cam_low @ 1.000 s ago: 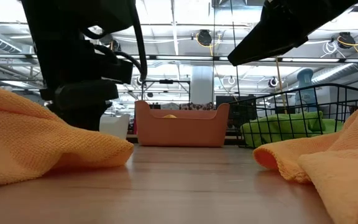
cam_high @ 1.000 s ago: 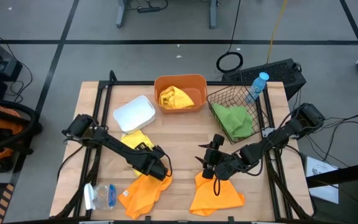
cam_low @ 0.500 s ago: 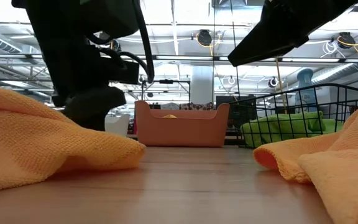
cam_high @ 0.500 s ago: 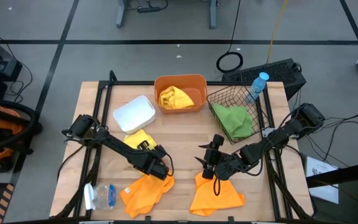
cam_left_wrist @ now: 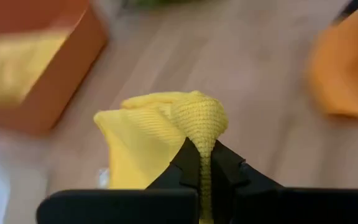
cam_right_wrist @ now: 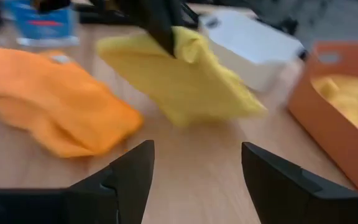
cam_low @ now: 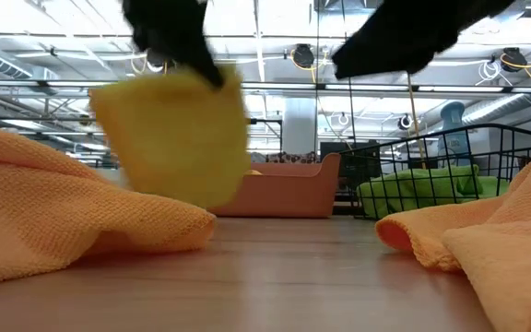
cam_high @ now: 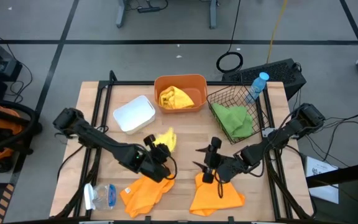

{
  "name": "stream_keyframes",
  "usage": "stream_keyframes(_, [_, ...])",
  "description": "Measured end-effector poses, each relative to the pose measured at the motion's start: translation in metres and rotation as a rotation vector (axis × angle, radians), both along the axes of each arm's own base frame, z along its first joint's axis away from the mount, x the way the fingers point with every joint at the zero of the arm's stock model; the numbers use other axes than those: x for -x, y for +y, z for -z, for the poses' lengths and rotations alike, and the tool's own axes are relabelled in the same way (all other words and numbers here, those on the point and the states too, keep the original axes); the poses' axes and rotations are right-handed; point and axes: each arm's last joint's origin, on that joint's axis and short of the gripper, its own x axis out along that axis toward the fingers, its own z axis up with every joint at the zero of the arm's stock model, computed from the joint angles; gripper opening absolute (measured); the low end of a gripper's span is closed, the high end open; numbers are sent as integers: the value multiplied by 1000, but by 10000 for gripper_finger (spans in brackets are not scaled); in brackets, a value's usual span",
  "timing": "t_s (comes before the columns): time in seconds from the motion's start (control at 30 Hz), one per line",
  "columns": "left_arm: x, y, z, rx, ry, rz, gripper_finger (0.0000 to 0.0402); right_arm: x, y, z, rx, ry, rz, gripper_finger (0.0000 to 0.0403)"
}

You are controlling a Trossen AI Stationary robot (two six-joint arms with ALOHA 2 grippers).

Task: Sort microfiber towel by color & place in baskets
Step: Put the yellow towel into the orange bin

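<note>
Left claw point(cam_high: 158, 147) sits over the middle of the wooden tabletop point(cam_high: 185, 134), clenched on a yellow microfiber towel point(cam_high: 164, 139). In the left wrist view the two dark fingers point(cam_left_wrist: 191, 163) pinch a fold of this towel between them, and the cloth bunches above the tips. In the low view the towel hangs clear of the tabletop surface, its lower edge above the wood.

Right claw point(cam_high: 199, 167) hovers near the front centre of the tabletop, just beside the left claw. Its fingers point(cam_right_wrist: 126, 177) stand apart, released, with nothing between them.

Two orange towels lie on the tabletop at the front. One orange towel point(cam_high: 143, 191) lies below the left claw; the second orange towel point(cam_high: 214, 196) lies partly beneath the right claw.

Three containers stand along the far side. The white tray point(cam_high: 133, 114) is at the left. The orange tub point(cam_high: 179, 81) is in the centre and holds a second yellow towel point(cam_high: 175, 97). The black wire basket point(cam_high: 257, 112) is at the right and holds a green towel point(cam_high: 235, 121).

A blue-capped clear bottle point(cam_high: 258, 84) rests at the far corner of the wire basket. A clear plastic package point(cam_high: 102, 195) with blue print lies at the front left of the tabletop, close to the first orange towel.
</note>
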Motion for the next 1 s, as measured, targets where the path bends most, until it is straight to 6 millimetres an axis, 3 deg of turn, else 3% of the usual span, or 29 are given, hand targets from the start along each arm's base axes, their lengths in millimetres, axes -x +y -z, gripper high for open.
stream_keyframes(0.1, [3, -8, -16, -23, -26, 169, 12, 1, 11, -6, 51, -33, -95, 234])
stream_keyframes(0.23, [5, -21, -23, -103, -39, 328, 13, 3, 22, -13, 99, -89, -168, 251])
stream_keyframes(0.43, [6, -36, -28, -212, -66, 504, 14, 2, 23, -14, 48, -104, -191, 307])
stream_keyframes(0.6, [7, -47, -32, -302, -81, 619, 15, -8, 23, -3, -23, -89, -240, 339])
stream_keyframes(0.9, [8, -55, -34, -333, -95, 751, 15, -33, 21, 33, -57, -99, -194, 336])
stream_keyframes(1.0, [8, -56, -35, -329, -101, 753, 15, -34, 21, 39, -75, -91, -180, 305])
